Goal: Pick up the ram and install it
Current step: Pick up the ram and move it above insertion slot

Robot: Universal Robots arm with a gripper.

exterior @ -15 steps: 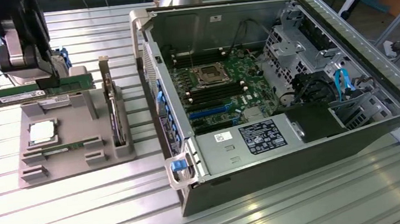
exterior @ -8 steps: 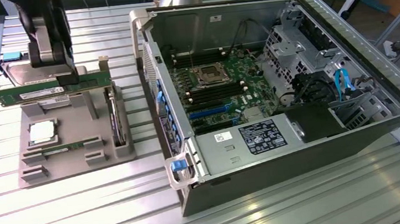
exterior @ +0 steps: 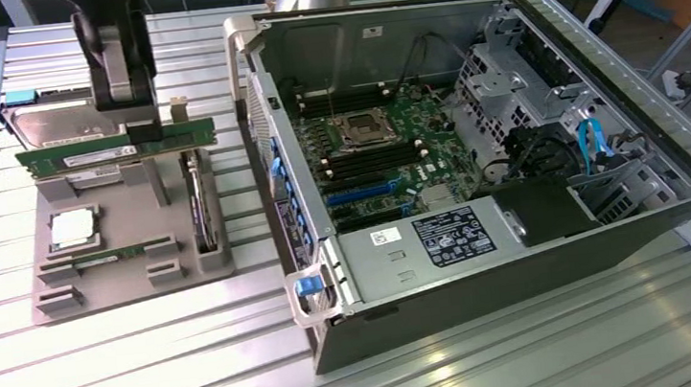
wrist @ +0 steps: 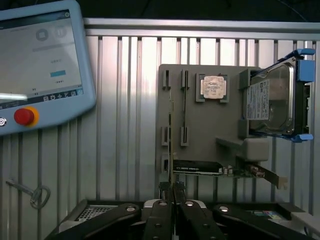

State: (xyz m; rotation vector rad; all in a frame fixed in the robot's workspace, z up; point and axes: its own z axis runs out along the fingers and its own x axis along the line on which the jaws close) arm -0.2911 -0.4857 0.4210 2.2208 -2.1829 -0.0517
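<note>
Pinching the ram (exterior: 117, 152), a long, narrow green circuit-board stick with white labels, my black two-fingered claw (exterior: 139, 127) is pressed together on the stick's upper edge near its middle. The stick hangs level, long side horizontal, over the far end of the flat grey plastic parts holder (exterior: 129, 214). In the exterior view it sits just in front of the silver hard drive with blue side rails (exterior: 49, 123). In the wrist view the stick is seen edge-on, a thin line running out from between my fingertips.

On the holder:
- a square silver processor chip (exterior: 72, 227) lies flat in its recess;
- a second green memory stick (exterior: 108, 255) lies near the holder's near end;
- a dark expansion card (exterior: 201, 218) stands on edge along the side facing the case.

To the exterior view's right, the open black computer tower case (exterior: 522, 276) lies on its side, its green motherboard (exterior: 379, 142) exposed. Everything rests on a ribbed aluminium table (exterior: 145, 369). A grey-blue teach pendant with a red button (wrist: 40, 65) and a set of metal keys (wrist: 30, 195) lie on the table, apart from the holder.
</note>
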